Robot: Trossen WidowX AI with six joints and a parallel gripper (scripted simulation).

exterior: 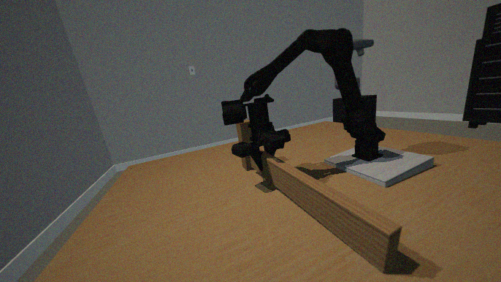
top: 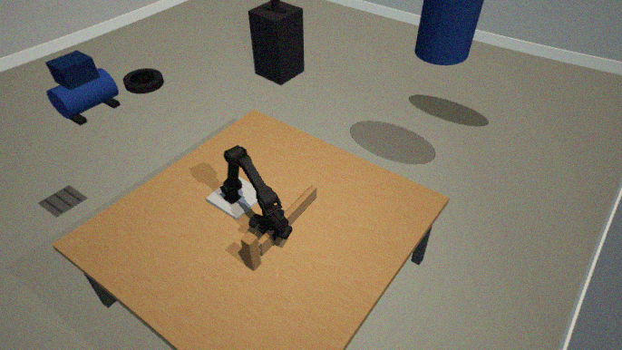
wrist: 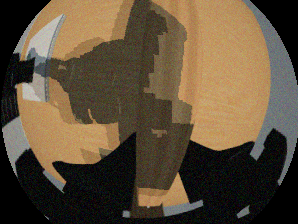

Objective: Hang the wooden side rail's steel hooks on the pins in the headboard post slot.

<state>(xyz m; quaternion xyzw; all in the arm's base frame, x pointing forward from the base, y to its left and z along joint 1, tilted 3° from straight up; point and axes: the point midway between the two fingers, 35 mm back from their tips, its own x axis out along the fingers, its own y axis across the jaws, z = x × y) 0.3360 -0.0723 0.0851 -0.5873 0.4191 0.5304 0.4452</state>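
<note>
Over on the table [top: 345, 254] [exterior: 175, 219], the black gripper [top: 273, 231] [exterior: 264, 164] [wrist: 152, 133] is partly open, its fingers closed on the wooden side rail [top: 303, 205] [exterior: 329, 204] [wrist: 162, 165] near the headboard post [top: 250, 254] [exterior: 245, 133], while the rail's far end rests on the tabletop, though I can't make out the hooks.

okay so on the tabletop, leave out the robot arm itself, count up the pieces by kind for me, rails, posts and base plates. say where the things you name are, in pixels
Wooden rail [top: 305, 205] [exterior: 329, 201] [wrist: 162, 160]: 1
Wooden post [top: 250, 253] [exterior: 244, 132]: 1
White base plate [top: 237, 210] [exterior: 398, 172] [wrist: 35, 92]: 1
Total: 3
</note>
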